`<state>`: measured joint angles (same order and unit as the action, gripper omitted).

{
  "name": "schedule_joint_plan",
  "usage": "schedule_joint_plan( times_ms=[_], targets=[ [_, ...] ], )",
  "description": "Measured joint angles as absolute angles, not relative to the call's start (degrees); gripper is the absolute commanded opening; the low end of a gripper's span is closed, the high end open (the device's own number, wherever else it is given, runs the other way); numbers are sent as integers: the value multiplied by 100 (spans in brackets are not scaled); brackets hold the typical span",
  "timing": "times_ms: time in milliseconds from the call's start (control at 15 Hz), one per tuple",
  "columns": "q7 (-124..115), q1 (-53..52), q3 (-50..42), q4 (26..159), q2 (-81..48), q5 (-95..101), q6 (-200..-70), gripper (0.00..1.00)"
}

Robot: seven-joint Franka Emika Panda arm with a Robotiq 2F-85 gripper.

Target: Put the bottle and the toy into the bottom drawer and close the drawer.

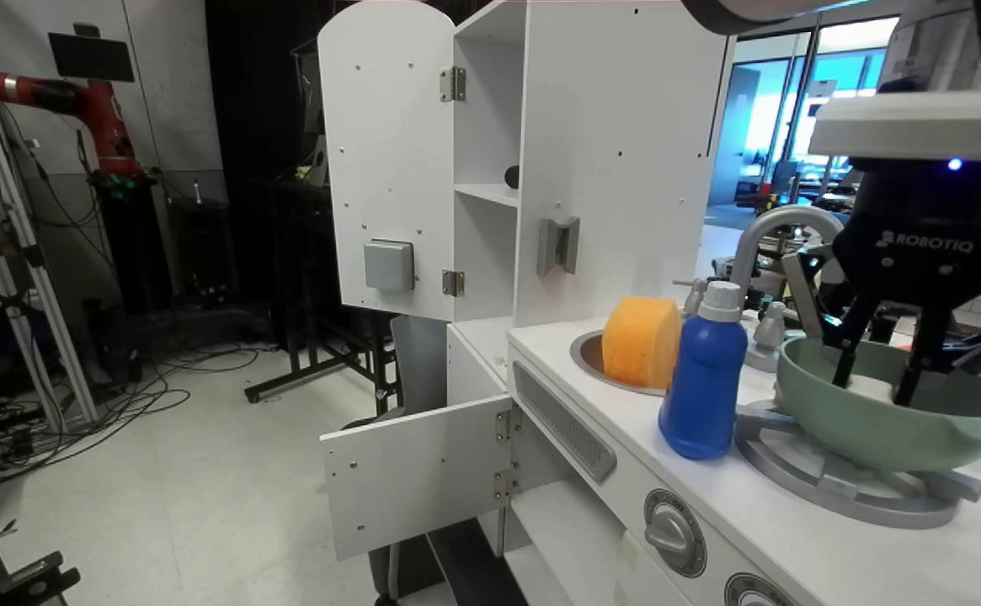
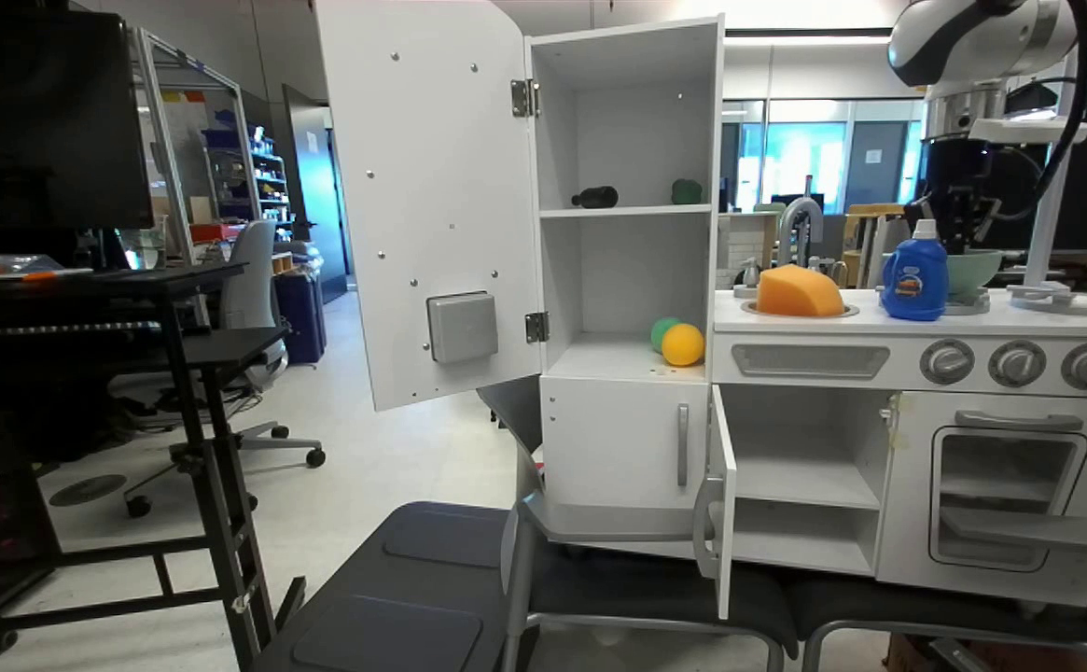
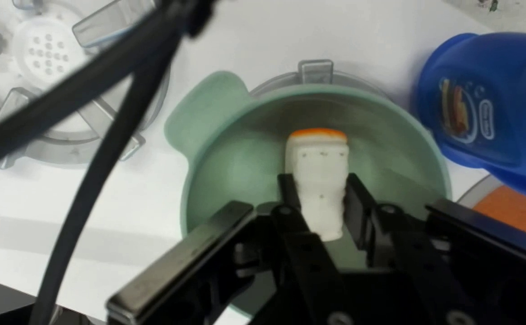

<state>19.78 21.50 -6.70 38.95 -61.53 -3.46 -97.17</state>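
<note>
My gripper (image 1: 873,390) reaches down into a green bowl (image 1: 852,433) on the stove ring. In the wrist view its fingers press both sides of a white toy (image 3: 319,167) with an orange end, lying inside the bowl; the gripper (image 3: 320,192) is shut on it. Beside the bowl the blue bottle (image 2: 916,280) stands upright on the counter, white cap on top. No pull-out drawer shows plainly; the best fit for the bottom drawer is the low cupboard (image 2: 800,473) under the counter, with a shelf and its hinged white door (image 1: 423,475) swung open.
An orange sponge-like block (image 2: 797,291) sits in the sink near the bottle. The tall cupboard's door (image 2: 450,187) stands wide, with balls (image 2: 683,345) inside on its lower level. A faucet (image 1: 793,215) rises behind the counter. Chairs (image 2: 664,583) stand in front of the kitchen.
</note>
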Motion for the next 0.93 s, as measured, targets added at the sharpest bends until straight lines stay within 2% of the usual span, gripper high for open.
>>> schedule_joint_plan(
  times_ms=[467, 933],
  targets=[
    [2036, 2140, -758, 3601, -5971, -308, -9347, 7],
    [3021, 2149, -867, 3649, -4861, -220, -8606, 7]
  ],
)
